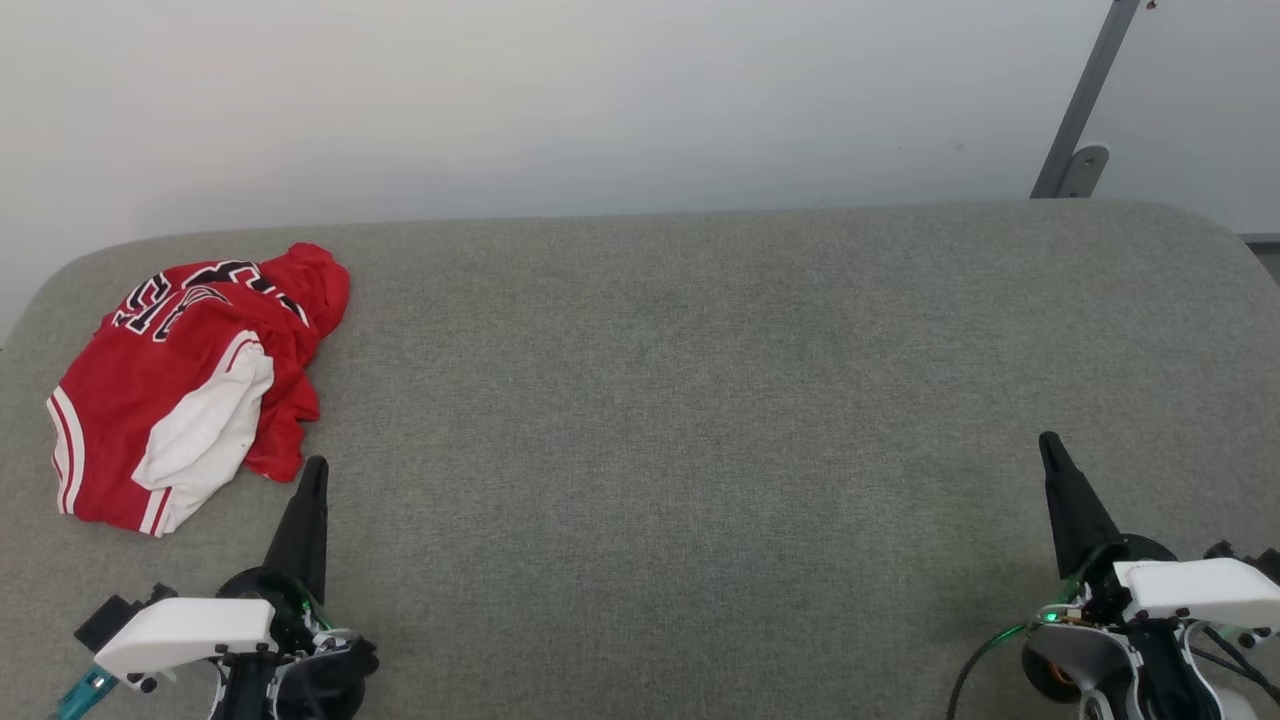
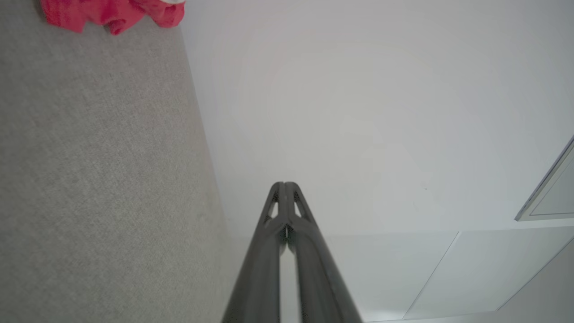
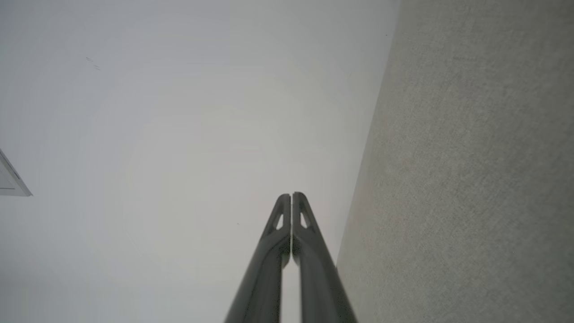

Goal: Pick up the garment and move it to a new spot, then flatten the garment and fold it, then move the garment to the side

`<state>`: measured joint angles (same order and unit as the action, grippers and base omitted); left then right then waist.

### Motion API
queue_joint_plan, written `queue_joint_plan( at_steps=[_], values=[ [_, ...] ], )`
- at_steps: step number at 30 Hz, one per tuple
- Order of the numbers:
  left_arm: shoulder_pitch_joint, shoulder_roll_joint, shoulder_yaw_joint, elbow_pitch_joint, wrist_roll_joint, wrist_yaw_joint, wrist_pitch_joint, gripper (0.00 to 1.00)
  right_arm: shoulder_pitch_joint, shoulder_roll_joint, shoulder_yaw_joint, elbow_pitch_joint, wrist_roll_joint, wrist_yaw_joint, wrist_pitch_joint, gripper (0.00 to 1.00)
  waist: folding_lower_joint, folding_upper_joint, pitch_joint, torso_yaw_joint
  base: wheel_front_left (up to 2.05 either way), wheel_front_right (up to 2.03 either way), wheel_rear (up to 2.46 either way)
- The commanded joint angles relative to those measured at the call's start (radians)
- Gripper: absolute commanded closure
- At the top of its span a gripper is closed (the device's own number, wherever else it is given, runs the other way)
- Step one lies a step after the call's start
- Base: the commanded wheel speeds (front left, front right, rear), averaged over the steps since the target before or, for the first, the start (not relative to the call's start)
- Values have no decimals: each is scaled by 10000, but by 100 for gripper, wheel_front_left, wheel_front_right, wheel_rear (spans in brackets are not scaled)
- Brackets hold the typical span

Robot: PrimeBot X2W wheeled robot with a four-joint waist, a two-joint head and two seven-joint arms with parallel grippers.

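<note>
Head cam, starting at the far left: the small red jersey-style T-shirt [image 1: 170, 400] with white short sleeves and black white-edged lettering is lying crumpled in the upper left of the frame. It's near the left end and back edge of the grey fabric-covered counter [image 1: 650, 400]. One white sleeve is flopped over the red body, and there's striped trim showing along the lower left edge.

Just below and to the right of it, in the lower left, sits my left end effector [image 1: 314, 468]. Its dark fingers are clenched together and empty, with the tip close to the shirt's nearest red fold but not touching it. On that arm's wrist cam a bit of red cloth peeks in at the top left corner.

Over in the lower right, the right end effector [image 1: 1050, 445] is clenched and empty too, well apart from the T-shirt. In the upper right a grey metal strut [image 1: 1085, 110] runs up the pale wall [image 1: 600, 100].
</note>
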<state>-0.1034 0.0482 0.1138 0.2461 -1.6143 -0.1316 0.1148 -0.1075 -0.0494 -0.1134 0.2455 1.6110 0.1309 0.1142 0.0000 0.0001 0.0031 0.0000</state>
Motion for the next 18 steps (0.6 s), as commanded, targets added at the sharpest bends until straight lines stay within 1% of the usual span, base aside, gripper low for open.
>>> queue_joint_plan(
  at_steps=[1, 5, 11, 14, 18],
  values=[
    [-81, 36, -8, -23, 95, 17, -34, 0, -7, -15, 3, -17, -36, -3, -24, 0, 0, -1, 0, 0, 0, 0, 0],
    [181, -61, -1, 254, 18, -2, -17, 0, 174, 49, 25, 285, -4, -2, -15, 0, 0, -1, 2, 1, 0, 0, 0],
    [-122, 149, -30, 262, 254, -1, -176, 0, -277, 10, 142, 531, -157, -2, -238, 0, 0, -1, 3, 13, 0, 0, 0],
    [-248, 338, -149, 237, 552, 0, -372, 0, -518, -80, 306, 667, -461, -2, -430, 0, 0, -1, 6, 20, 0, 0, 0],
    [-364, 687, -471, 251, 1318, 0, -682, 0, -812, -259, 609, 851, -1185, -2, -677, 0, 0, -1, 8, 31, 0, 0, 0]
  ],
)
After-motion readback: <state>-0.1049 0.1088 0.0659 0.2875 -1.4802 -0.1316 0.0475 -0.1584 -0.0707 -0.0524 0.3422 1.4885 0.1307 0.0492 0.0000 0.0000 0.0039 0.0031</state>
